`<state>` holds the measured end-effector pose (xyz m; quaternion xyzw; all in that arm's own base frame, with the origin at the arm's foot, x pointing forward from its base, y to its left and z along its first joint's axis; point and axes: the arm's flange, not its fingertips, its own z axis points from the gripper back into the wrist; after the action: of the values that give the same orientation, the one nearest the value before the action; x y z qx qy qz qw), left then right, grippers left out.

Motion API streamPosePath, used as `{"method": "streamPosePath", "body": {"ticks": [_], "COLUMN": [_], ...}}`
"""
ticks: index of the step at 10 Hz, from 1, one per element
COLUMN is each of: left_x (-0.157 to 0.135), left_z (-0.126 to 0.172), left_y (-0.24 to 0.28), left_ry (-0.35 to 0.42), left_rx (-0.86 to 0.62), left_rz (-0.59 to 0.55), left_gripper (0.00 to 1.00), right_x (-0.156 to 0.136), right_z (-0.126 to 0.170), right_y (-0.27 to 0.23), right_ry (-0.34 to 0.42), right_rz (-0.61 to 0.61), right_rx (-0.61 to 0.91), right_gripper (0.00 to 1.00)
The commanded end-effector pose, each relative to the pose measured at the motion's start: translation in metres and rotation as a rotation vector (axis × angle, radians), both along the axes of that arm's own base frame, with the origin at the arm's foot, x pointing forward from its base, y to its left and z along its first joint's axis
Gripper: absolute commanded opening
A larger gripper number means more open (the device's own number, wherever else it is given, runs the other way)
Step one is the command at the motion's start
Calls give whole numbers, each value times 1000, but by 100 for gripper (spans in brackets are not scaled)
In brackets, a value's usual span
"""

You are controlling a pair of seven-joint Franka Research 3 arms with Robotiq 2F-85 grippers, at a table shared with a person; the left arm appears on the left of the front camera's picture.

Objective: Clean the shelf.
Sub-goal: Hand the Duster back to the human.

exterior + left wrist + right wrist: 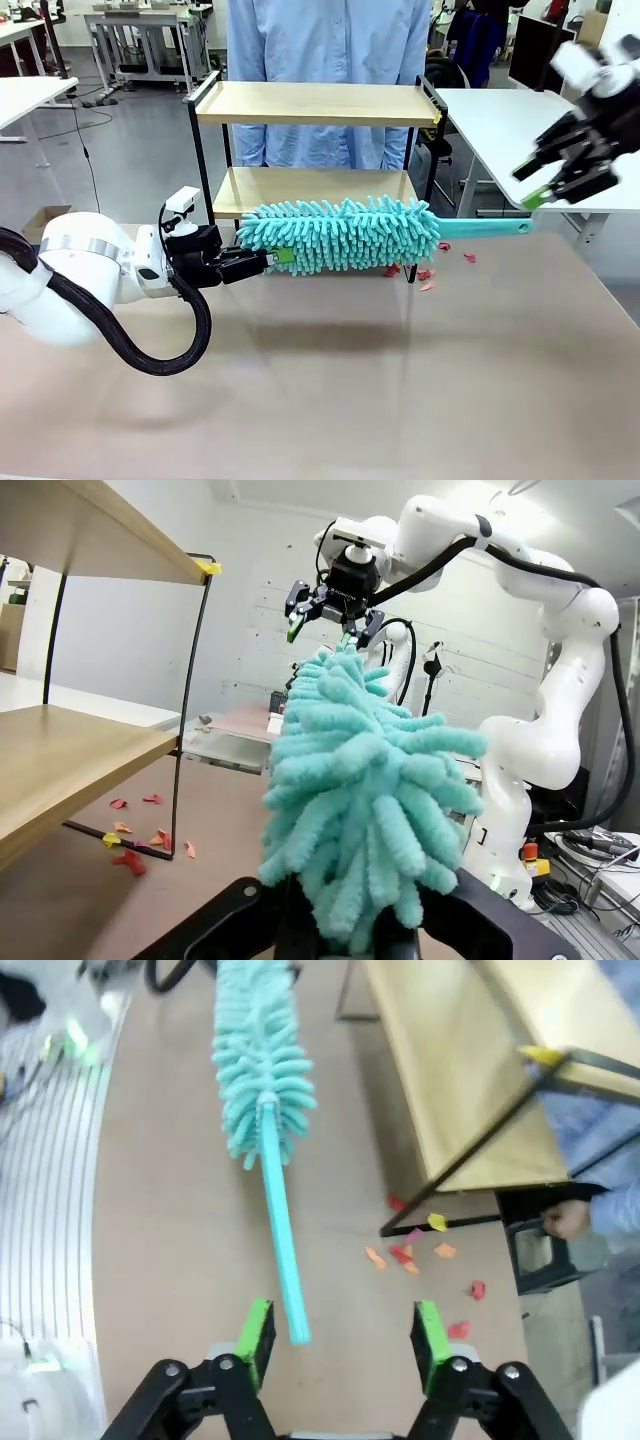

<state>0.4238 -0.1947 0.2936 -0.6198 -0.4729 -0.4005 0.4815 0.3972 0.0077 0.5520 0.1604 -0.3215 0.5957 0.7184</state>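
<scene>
The arms (70, 270) were glossy white with silver joint rings and looping black corrugated cables, each ending in a black gripper (340, 1335) with green pads (258, 1332); the person (328, 60) wore a light-blue shirt.

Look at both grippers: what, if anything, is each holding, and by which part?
The left gripper holds the teal duster by the tip of its fluffy head. The right gripper is open and holds nothing; the duster's handle lies free ahead of it.
</scene>
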Motion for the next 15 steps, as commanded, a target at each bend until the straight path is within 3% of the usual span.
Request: {"method": "streamPosePath", "body": {"ticks": [1, 4, 5, 6, 8, 11, 15], "left_x": [0, 0, 0, 0, -17, -46, -59], "left_z": [2, 2, 2, 0, 43, 134, 217], "left_y": [1, 1, 1, 0, 8, 49, 134], "left_ry": [-2, -2, -2, 0, 10, -50, -129], "left_rx": [-8, -8, -8, 0, -41, -147, -226], "left_rz": [-3, -3, -3, 0, 48, 149, 564], "left_gripper": [0, 0, 0, 15, 15, 15, 15], "right_x": [-27, -39, -36, -39, -39, -39, -39], "right_z": [-4, -8, -8, -1, -1, -1, -1], "right_y": [-38, -71, -69, -87, -87, -87, -87], "right_ry": [-30, -18, -62, 0, 0, 0, 0], "right_rz": [-240, -503, -469, -414, -414, -414, -414], "right_rx": [153, 229, 226, 208, 208, 208, 208], "right_gripper": [100, 100, 100, 100, 100, 100, 100]}}
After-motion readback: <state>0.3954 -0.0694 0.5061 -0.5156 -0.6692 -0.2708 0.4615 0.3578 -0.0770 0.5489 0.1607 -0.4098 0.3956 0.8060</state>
